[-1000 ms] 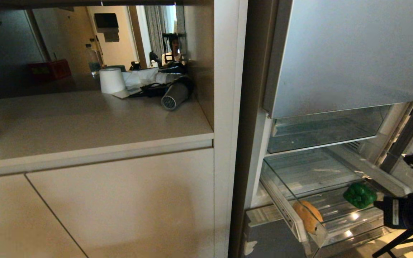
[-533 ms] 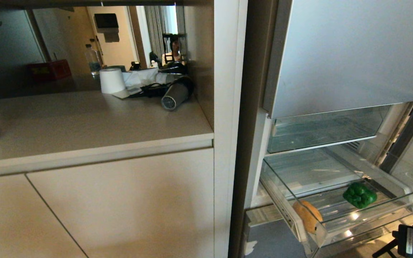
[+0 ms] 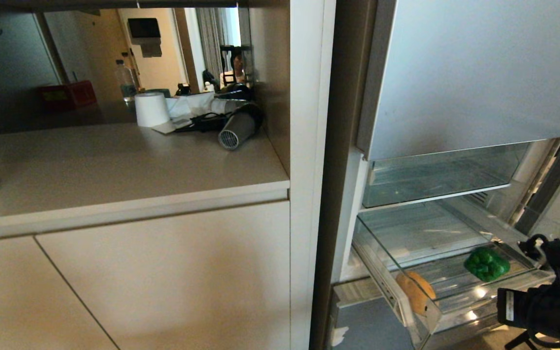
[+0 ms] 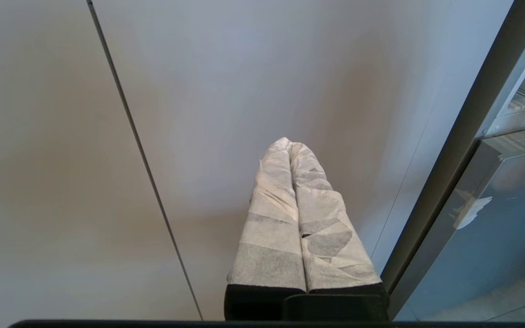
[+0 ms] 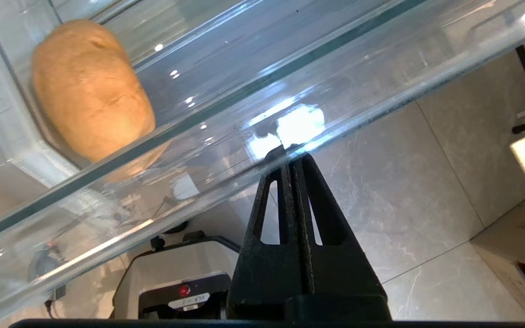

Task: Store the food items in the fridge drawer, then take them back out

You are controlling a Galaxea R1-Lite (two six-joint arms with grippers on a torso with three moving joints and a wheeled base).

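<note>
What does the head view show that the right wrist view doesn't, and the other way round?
Only the head view shows the glossy green bell pepper lying in the drawer, the grey hair dryer and white paper roll on the beige counter.

Only the right wrist view shows the right pincer, its black fingers pressed shut, tips against the drawer's clear front, and the tiled floor below.

Both show the tan-yellow potato in the clear plastic fridge drawer.

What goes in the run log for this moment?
right hand: shut, tips at drawer front | pepper, potato: in drawer | left hand: shut, parked by cabinet
</note>
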